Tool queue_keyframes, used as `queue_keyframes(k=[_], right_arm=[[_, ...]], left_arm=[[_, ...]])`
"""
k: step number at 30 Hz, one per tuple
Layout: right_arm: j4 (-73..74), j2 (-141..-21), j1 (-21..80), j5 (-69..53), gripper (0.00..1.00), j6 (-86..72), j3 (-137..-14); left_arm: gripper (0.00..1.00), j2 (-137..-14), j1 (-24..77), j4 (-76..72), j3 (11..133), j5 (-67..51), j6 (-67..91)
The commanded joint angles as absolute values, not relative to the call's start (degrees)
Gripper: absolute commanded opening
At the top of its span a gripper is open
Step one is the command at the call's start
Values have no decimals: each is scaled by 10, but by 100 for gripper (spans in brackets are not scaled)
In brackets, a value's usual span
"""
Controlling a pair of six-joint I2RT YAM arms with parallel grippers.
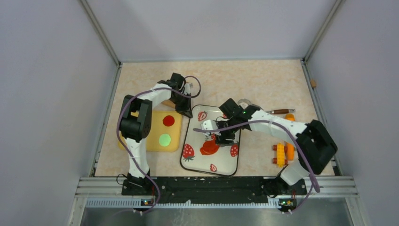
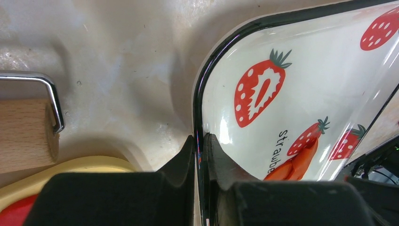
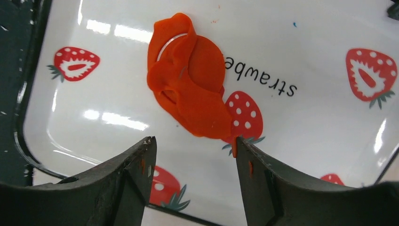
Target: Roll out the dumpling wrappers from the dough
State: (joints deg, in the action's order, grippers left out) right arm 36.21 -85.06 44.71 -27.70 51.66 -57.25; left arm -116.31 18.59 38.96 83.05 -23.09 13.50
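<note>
The dough [image 1: 209, 148] is a flattened orange-red blob on the white strawberry tray [image 1: 221, 162]. In the right wrist view the dough [image 3: 188, 94] has a round cut outline in its upper part. My right gripper [image 1: 225, 136] is open and empty just above the tray [image 3: 306, 127], its fingertips [image 3: 194, 143] beside the dough's near edge, with clay specks on the fingers. My left gripper [image 1: 186, 111] is shut on the tray's rim [image 2: 201, 150] at its far left corner. Two dumpling wrappers, one red [image 1: 168, 120] and one green [image 1: 164, 139], lie on the yellow board [image 1: 155, 146].
A wooden rolling pin [image 2: 23, 134] with a metal handle lies behind the board, beside my left gripper. A metal ring cutter [image 1: 244, 101], a brown-handled tool [image 1: 281, 111] and a yellow-orange toy [image 1: 282, 153] lie to the right of the tray. Grey walls enclose the table.
</note>
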Motion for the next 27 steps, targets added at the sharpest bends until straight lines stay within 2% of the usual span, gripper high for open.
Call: queue_keyframes(k=[1,4,6,19,21,25,27], right_arm=[[363,-936,443,-301,64,615,-635],[399,-983,442,-316,68,641,-670],[413,-1003,441,-321,74,647,-687],[491,-1103,439,-321,78,686,-739],[503,-1109,439,-320,77,691,-738],[527,-1102,439,-323,63,694,-730],[532,-1089,440,-323,59,696,-717]], left_arm=[[0,-1174,185,382,837,-220,121],[0,-1173,185,381,838,-225,121],[0,-1171,185,380,837,-227,121],[0,-1170,185,378,836,-239,124],[0,-1171,185,378,837,-240,125],[0,-1172,185,378,839,-238,126],[0,-1174,185,378,841,-237,127]])
